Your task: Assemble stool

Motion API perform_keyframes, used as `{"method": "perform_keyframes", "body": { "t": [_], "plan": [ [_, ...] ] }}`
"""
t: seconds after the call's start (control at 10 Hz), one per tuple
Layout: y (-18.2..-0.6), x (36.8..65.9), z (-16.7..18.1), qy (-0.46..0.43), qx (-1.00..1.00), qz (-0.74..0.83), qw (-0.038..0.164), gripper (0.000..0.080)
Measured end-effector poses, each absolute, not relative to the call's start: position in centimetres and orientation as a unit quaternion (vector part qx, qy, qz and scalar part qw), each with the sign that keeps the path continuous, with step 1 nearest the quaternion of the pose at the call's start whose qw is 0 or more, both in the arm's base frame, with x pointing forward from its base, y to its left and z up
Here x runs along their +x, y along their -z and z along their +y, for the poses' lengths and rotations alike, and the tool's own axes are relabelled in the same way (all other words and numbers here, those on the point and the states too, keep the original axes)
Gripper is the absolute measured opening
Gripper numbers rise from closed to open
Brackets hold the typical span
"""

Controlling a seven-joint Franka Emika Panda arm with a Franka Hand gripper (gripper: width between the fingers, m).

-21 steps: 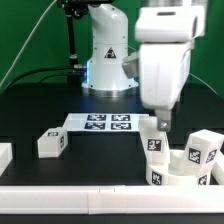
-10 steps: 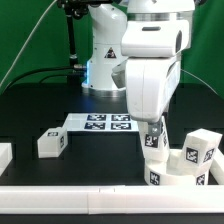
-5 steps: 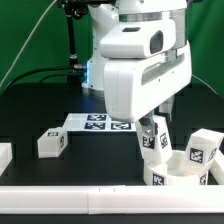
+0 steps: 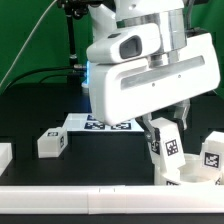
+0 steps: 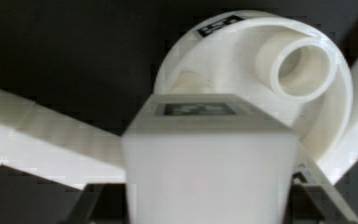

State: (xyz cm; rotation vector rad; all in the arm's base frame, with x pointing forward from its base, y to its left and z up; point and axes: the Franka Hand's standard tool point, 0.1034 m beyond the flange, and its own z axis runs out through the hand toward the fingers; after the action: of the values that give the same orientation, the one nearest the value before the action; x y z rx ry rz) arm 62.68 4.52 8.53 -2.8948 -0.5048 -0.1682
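Tilted leg (image 4: 166, 147) pinched between fingers (image 4: 150, 127), over seat (image 4: 190, 174), contact unclear; second leg (image 4: 212, 152) beside

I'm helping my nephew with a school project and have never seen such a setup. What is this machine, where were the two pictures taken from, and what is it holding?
The big white machine is a robot arm building a small stool. One picture comes from a camera standing off the arm. The other comes from a camera on its wrist, looking along the claw. The claw is shut on a short white leg with a square tag, tilted over the round seat. Whether they touch is unclear. On the black table lie a loose leg and the flat marker board, which only helps the cameras. A third leg stands in the seat.
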Motion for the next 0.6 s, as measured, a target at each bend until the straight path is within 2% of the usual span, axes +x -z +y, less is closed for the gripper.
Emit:
{"method": "perform_keyframes", "body": {
  "t": [0.1,0.6],
  "plan": [
    [-8.54,62.84,4.44,0.060,-0.985,-0.120,0.106,0.0337],
    [-8.61,63.02,4.22,0.047,-0.992,0.034,0.112,0.0337]
  ]
}}
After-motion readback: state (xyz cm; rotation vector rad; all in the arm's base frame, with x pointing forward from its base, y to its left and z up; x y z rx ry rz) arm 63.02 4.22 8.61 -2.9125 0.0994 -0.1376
